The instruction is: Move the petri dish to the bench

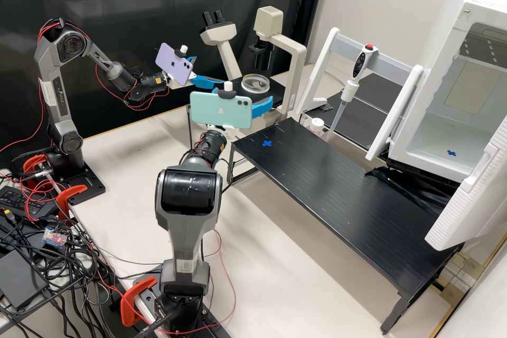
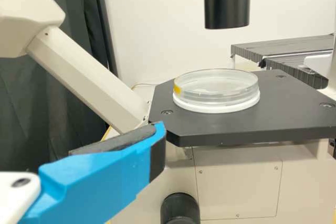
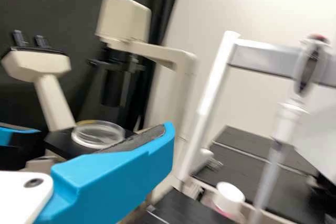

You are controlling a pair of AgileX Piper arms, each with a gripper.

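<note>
In the high view my left gripper (image 1: 209,71) stands open left of the microscope, and my right gripper (image 1: 249,93), also open, is in front of its stage. The clear round petri dish (image 1: 255,83) lies flat on the black stage, between the microscope's eyepiece tube and arm. The left wrist view has the petri dish (image 2: 216,88) on a white ring, with one blue finger of my left gripper (image 2: 144,153) nearer the camera, apart from it. In the right wrist view, one finger of my right gripper (image 3: 152,148) appears near the petri dish (image 3: 98,134), holding nothing.
The black raised bench (image 1: 338,185) bears a blue cross mark (image 1: 266,143) near its microscope end. A pipette (image 1: 349,90) hangs on a white-framed rack behind it, near a white-capped bottle (image 1: 317,125). The open white incubator (image 1: 409,137) stands at the right. The microscope's black condenser (image 2: 227,1) overhangs the stage.
</note>
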